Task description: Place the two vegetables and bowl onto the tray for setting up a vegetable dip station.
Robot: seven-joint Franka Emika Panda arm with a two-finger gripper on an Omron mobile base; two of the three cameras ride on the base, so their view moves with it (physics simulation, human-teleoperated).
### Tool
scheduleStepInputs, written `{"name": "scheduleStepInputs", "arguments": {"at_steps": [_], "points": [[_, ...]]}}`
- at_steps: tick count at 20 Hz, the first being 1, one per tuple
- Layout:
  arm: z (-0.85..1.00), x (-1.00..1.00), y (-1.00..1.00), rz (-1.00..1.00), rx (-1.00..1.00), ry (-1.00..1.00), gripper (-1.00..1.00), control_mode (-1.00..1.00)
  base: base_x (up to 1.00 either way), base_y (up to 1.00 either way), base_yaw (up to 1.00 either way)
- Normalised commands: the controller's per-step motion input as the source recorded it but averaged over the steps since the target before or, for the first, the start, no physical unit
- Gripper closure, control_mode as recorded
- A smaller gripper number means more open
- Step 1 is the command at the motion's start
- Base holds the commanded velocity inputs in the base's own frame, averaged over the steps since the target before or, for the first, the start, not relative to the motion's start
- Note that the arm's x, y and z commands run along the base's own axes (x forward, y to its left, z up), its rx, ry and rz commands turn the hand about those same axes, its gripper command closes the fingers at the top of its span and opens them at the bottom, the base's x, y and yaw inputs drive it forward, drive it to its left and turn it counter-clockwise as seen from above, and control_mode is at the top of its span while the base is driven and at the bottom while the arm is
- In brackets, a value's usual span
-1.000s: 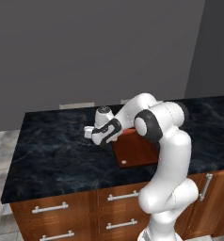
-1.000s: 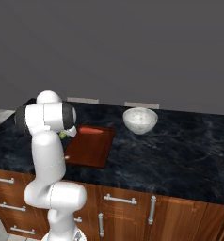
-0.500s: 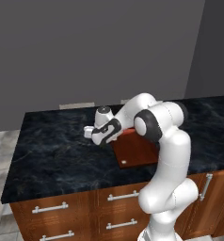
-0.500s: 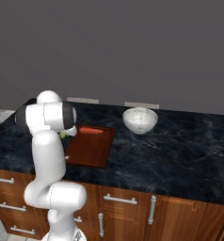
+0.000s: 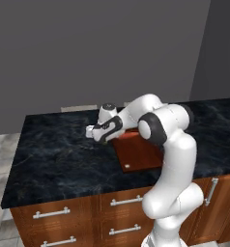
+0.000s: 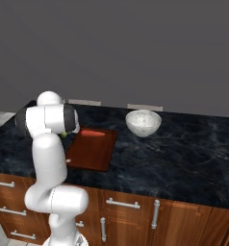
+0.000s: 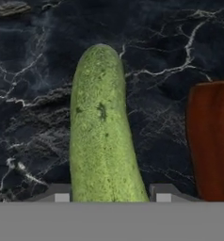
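Observation:
The green cucumber [image 7: 102, 132] runs up the middle of the hand view, and my gripper [image 7: 112, 195] is shut on it, one dark fingertip pressing each side. In the left base view my gripper [image 5: 105, 138] hangs just above the dark counter, close to the left edge of the reddish-brown tray [image 5: 141, 153]. The orange-red carrot [image 6: 92, 133] lies on the far part of the tray [image 6: 90, 151]. A white speckled bowl [image 6: 143, 122] stands on the counter to the right of the tray. A sliver of the cucumber [image 6: 63, 135] peeks out beside my arm.
The black marble counter [image 5: 59, 159] stretches left of the tray, and its front edge drops to wooden drawers [image 5: 49, 213]. A grey wall runs behind. My own arm [image 5: 160, 125] arches over the tray's far side.

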Motion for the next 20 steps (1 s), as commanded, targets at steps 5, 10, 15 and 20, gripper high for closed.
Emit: {"name": "scheduleStepInputs", "arguments": {"at_steps": [5, 10, 15, 20], "points": [[0.52, 0.00, 0.00, 0.19, 0.00, 0.00, 1.00, -1.00, 0.00, 0.00, 0.00], [0.33, -0.04, -0.03, 0.24, 0.00, -0.02, 1.00, -1.00, 0.00, 0.00, 0.00], [0.12, -0.22, -0.33, 0.30, -0.01, -0.05, 1.00, -1.00, 0.00, 0.00, 0.00], [0.00, -0.22, -0.51, 0.37, -0.01, -0.09, 1.00, -1.00, 0.00, 0.00, 0.00]]}}
